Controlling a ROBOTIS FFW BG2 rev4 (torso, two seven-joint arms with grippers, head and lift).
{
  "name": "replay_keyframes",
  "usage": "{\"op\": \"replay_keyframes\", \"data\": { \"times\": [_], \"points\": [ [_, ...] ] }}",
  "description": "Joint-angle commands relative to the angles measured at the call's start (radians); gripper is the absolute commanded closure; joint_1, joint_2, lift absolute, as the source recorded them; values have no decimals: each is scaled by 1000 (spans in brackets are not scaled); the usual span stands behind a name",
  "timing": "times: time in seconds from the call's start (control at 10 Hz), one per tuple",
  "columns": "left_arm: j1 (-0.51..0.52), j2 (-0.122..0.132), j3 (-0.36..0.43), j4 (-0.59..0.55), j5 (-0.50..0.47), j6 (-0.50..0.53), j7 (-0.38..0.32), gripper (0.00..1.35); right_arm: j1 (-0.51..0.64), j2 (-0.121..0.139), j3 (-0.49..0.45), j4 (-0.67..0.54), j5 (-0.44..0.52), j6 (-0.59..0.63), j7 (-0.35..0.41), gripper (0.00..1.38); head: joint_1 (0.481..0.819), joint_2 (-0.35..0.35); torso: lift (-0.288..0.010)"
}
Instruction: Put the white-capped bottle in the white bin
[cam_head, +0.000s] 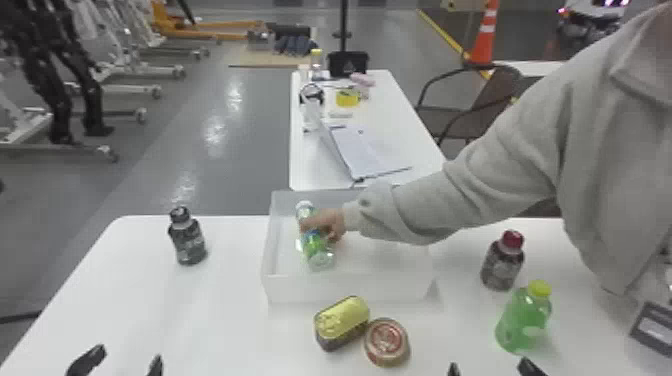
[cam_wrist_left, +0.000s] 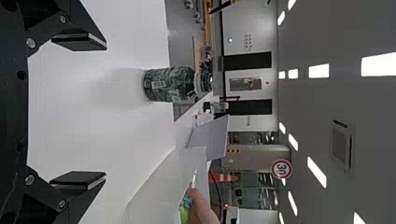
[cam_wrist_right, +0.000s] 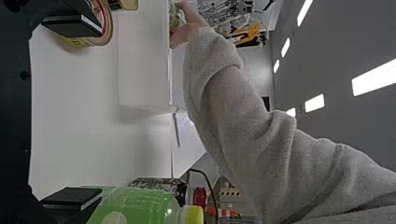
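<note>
White-capped bottle (cam_head: 316, 245) points lengthwise away, cap (cam_head: 304, 205) far and slightly left.

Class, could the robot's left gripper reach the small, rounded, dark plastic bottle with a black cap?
Probably yes: the black two-fingered left gripper is open, and nothing stands between it and the upright bottle on the flat white table.

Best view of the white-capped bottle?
Head view: the bottle shows from cap to base, broken by a person's hand gripping its middle. Left wrist view: cap end and some green label, then cut off. Right wrist view: a greenish piece by the hand.
</note>
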Motion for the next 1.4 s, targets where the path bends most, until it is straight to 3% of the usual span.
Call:
{"op": "replay_keyframes", "data": {
  "times": [0.0,1.3],
  "points": [
    [0,-3,-1,0,4,4,0,298,0,-1,0,0,-1,0,0,90,549,0,-100],
    [-2,-3,-8,0,7,9,0,298,0,2,0,2,-1,0,0,90,549,0,-100]
  ]
}}
